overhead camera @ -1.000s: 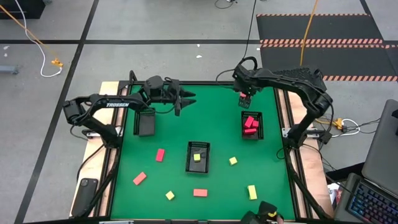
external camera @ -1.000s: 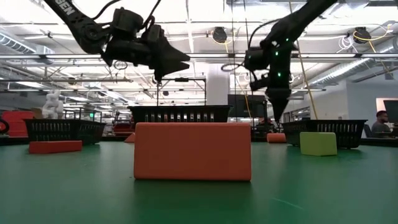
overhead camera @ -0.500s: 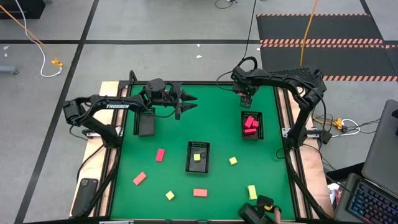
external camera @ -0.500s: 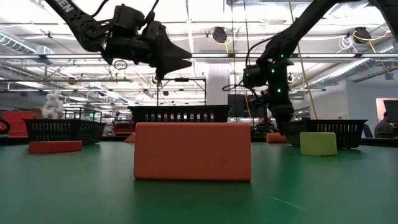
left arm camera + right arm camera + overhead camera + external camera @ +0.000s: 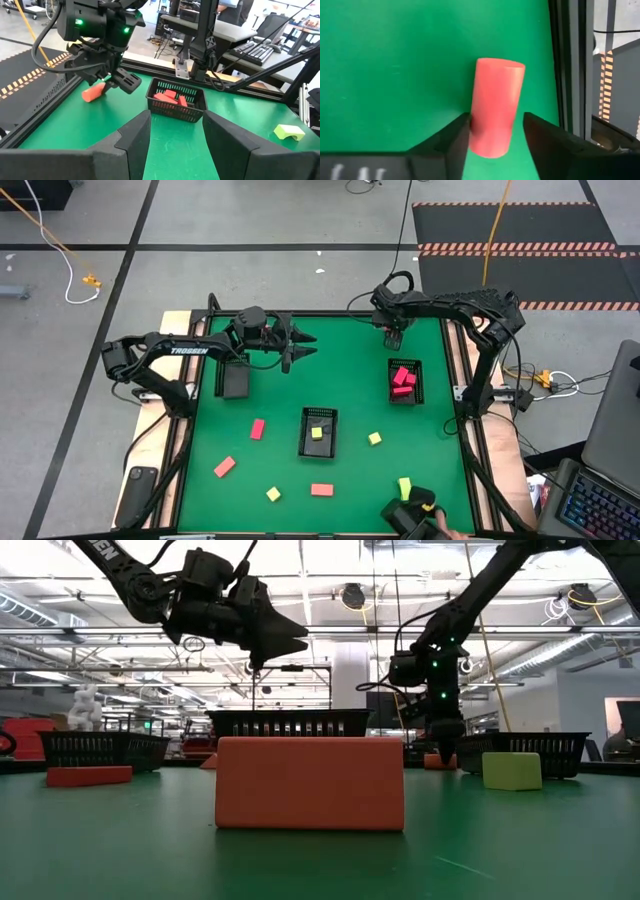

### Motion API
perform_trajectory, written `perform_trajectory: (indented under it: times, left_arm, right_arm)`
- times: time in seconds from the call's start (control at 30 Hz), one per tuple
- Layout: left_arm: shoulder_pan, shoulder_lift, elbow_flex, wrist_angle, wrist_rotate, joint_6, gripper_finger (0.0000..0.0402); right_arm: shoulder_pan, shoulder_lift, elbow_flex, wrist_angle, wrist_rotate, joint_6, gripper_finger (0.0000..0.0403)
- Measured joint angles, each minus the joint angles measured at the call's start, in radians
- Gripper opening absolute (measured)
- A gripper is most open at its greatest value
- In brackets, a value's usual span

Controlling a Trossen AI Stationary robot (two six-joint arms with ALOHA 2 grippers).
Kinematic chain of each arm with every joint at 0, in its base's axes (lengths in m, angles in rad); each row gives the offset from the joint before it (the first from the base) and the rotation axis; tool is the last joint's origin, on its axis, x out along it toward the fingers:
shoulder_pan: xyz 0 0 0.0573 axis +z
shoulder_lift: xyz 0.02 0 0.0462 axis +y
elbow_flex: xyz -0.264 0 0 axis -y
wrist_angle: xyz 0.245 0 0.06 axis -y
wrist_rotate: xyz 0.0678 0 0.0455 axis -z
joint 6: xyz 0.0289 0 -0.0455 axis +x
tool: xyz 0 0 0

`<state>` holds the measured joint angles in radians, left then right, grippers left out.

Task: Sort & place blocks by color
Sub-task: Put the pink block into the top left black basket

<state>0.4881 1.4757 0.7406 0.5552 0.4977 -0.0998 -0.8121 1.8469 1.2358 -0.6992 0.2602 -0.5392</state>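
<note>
A salmon-orange cylinder (image 5: 495, 106) lies on its side near the tabletop's (image 5: 350, 380) far right corner, framed between the parted fingers of the right gripper (image 5: 394, 340), which hangs low over it and does not appear to have closed on it. The pick-up looks to be the step in hand; next the jaws must close squarely across the cylinder. Just beside it, a tray (image 5: 405, 381) along the right edge holds pink-red blocks (image 5: 172, 97). The left gripper (image 5: 297, 347) hovers open and empty over the far left.
</note>
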Motion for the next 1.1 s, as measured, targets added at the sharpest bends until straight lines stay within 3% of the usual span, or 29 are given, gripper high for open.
perform_trajectory:
  times: [0.3,1.1]
  left_arm:
    - [0.000,0.000,0.000,-0.007,0.000,0.000,0.0184]
    - [0.000,0.000,0.000,-0.009,0.000,-0.008,0.0184]
  right_arm:
    - [-0.006,-0.008,-0.049,0.011,-0.053,0.002,0.0077]
    - [-0.010,-0.002,-0.100,0.028,-0.080,0.049,0.0115]
